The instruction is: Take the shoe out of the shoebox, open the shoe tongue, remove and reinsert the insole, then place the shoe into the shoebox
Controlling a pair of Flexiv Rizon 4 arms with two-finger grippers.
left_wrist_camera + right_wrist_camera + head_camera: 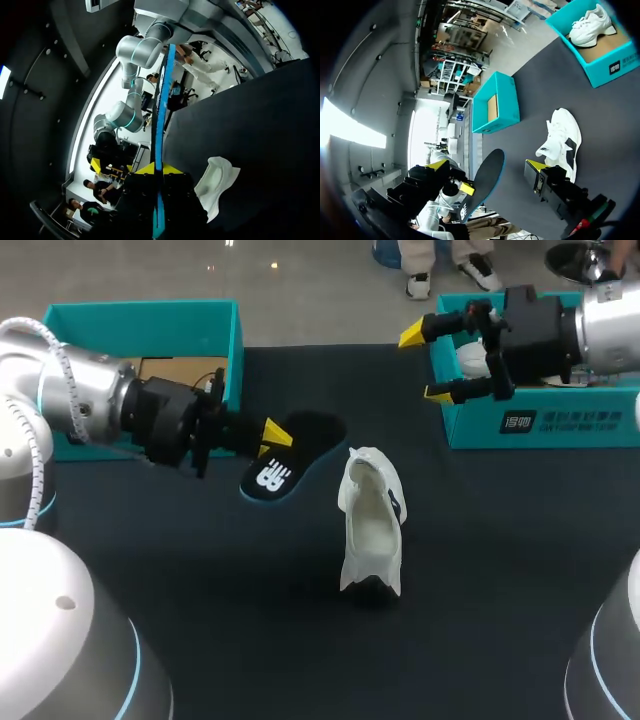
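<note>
Head view: left pincer (pixel 268 435) clamps the flat black foam insole (pixel 290 462), the white fabric shoe (pixel 370 525) lying on the dark bench (pixel 480 570) at its 4 o'clock, right pincer (pixel 425 365) spread wide at the shoe's 1 o'clock.

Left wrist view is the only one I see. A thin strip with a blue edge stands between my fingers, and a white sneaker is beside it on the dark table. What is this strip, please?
Observer: It is the black insole, which you see on its edge. The head view shows its flat side, with a white logo, and the left gripper shut on one long edge.
Operator: Thank you. Where is my other arm?
Observer: The right gripper is open above the teal shoebox at the table's right side, apart from the white sneaker.
Operator: Is this box empty?
Observer: No. The right wrist view shows a second sneaker inside it.
</note>
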